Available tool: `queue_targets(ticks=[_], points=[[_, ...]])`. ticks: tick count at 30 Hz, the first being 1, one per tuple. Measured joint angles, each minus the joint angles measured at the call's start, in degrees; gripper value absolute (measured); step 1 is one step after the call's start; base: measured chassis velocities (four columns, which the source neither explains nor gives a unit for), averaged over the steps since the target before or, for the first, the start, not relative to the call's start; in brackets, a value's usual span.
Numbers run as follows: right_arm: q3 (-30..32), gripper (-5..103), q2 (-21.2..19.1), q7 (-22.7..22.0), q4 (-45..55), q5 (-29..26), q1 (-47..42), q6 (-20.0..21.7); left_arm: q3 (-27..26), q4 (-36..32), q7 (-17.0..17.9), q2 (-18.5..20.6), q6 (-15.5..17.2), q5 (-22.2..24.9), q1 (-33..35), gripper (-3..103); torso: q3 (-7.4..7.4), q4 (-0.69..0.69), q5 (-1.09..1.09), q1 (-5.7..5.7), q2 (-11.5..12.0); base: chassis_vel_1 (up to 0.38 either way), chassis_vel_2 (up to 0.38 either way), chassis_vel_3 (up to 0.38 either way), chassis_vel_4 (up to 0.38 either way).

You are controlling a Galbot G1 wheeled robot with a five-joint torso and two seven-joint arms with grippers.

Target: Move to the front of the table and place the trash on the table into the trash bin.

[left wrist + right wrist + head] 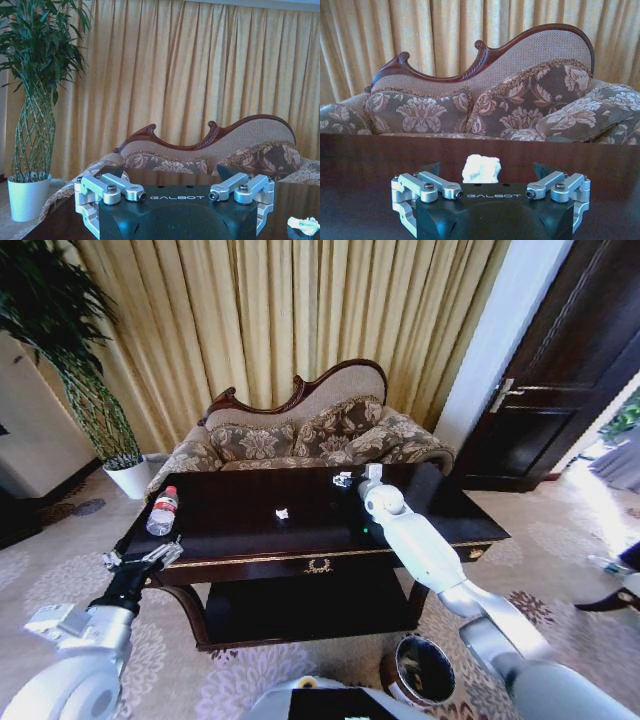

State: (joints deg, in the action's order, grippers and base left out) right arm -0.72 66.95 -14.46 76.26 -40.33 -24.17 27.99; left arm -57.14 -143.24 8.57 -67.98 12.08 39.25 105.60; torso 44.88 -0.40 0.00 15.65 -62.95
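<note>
From the head view the robot stands at the front of the table (pixel 250 560), whose dark top carries the bottle (pixel 162 511) standing near its 9 o'clock end, a white scrap (pixel 282 513) near the middle, and a second scrap (pixel 343 480) toward 1 o'clock by the far edge. The right gripper (pixel 358 478) reaches over the top beside that far scrap; the left gripper (pixel 140 558) hangs off the front corner, short of the bottle. The trash bin (pixel 418 671) sits on the carpet at about 5 o'clock, below the right arm. The bottle's red-white label is too small to read here. In the left wrist view the left gripper (pixel 172 182) is spread wide with nothing between its fingers; "GALBOT" is printed on its body, a scrap (pixel 303 225) lies at 4 o'clock, and a potted plant (pixel 31 130) stands at 9 o'clock. In the right wrist view the right gripper (pixel 487 172) is also spread and empty, marked "GALBOT", with the crumpled scrap (pixel 480 168) lying between the fingers against the sofa (pixel 485 95) behind. The likely risk: the scrap is light and low, so closing fingers may skid on the glossy top, nudge it away, or pinch too little and shed it before the bin.
</note>
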Motion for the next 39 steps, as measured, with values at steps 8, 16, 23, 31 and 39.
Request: queue_targets(ticks=[8,16,23,31,39], points=[[-0.31,90,-0.1,0.05,-0.16,1.37,-0.42,-0.32,-0.31,0.0,-0.1,0.07,-0.02,0.39,0.03,100,0.0,0.0,0.0,0.0,0.0,0.0,0.0,0.0,0.0],[-0.54,57,-0.81,-0.05,0.71,2.16,-0.94,-1.02,-0.07,0.0,-0.1,0.47,-0.02,0.63,-0.19,100,0.0,0.0,0.0,0.0,0.0,0.0,0.0,0.0,0.0],[-0.34,36,-1.77,-0.03,2.04,2.3,-1.78,-1.36,0.0,0.0,-0.15,0.82,0.01,0.64,-0.2,100,0.0,-0.01,0.0,0.0,-0.01,0.0,0.0,0.0,0.0],[1.0,4,-2.63,-3.19,6.5,0.84,-3.13,-2.57,-0.33,0.0,-0.1,0.72,0.05,0.81,0.0,100,0.0,0.0,0.01,0.0,0.0,0.0,0.0,0.0,0.0],[4.66,0,-8.45,-6.96,19.7,-1.58,-7.47,-4.31,-1.44,0.0,0.06,0.66,-0.36,1.37,-0.18,100,-0.01,0.0,0.0,0.0,-0.01,0.0,0.0,0.0,0.0]])
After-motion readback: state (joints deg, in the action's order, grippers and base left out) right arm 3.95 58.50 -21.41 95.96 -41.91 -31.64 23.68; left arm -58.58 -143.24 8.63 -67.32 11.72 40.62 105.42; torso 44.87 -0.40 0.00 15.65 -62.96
